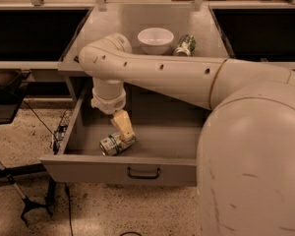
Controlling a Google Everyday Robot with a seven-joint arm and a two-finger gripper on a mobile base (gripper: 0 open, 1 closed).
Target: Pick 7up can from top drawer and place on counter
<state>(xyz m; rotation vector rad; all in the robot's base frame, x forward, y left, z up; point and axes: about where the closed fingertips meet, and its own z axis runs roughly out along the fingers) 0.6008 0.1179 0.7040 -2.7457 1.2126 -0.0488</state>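
The 7up can (pixel 116 144) lies on its side on the floor of the open top drawer (pixel 88 168), near the front left; its label is pale green and white and one silver end faces left. My gripper (pixel 123 127) hangs from the arm into the drawer. Its tan tip is right above the can's right end, touching it or very nearly. The counter (pixel 118 23) is the grey top behind the drawer.
A white bowl (pixel 156 39) and a darker green-and-white can (pixel 185 45) sit on the counter at the back. The drawer's handle (pixel 143 172) is centred on its front panel. My arm's large links fill the right side. A black stand (pixel 19 200) is on the floor at left.
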